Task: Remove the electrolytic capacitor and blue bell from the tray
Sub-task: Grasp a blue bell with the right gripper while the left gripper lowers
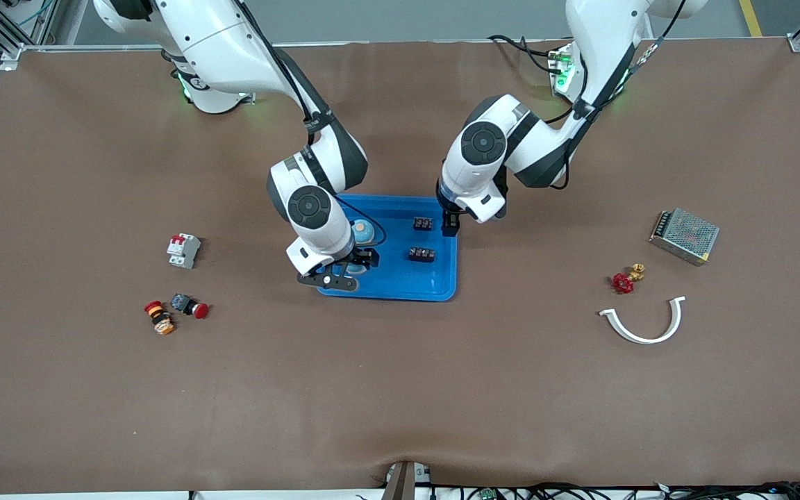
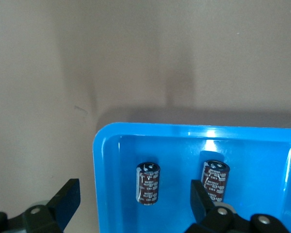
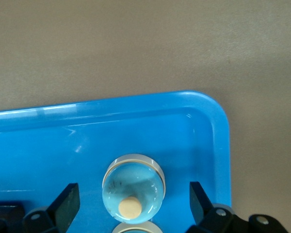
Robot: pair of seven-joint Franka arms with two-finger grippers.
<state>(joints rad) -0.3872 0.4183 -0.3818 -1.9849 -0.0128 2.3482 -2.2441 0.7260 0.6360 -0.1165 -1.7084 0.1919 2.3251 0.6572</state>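
A blue tray [image 1: 400, 281] sits mid-table. In it lie two dark capacitors [image 1: 423, 223] [image 1: 422, 254] toward the left arm's end and a pale blue bell [image 1: 362, 230] toward the right arm's end. My left gripper [image 1: 450, 226] hangs open over the tray's rim; in the left wrist view, one capacitor [image 2: 148, 183] lies below between its fingertips [image 2: 68, 201] and another capacitor [image 2: 215, 180] beside one finger. My right gripper [image 1: 346, 269] is open over the tray's corner, with a bell [image 3: 134, 188] between its fingers [image 3: 68, 201] and a second bell [image 3: 133, 228] just beside it.
A white circuit breaker [image 1: 183, 250] and two red push buttons [image 1: 192, 306] [image 1: 159, 317] lie toward the right arm's end. A metal power supply [image 1: 684, 235], a red valve [image 1: 625, 280] and a white curved strip [image 1: 646, 323] lie toward the left arm's end.
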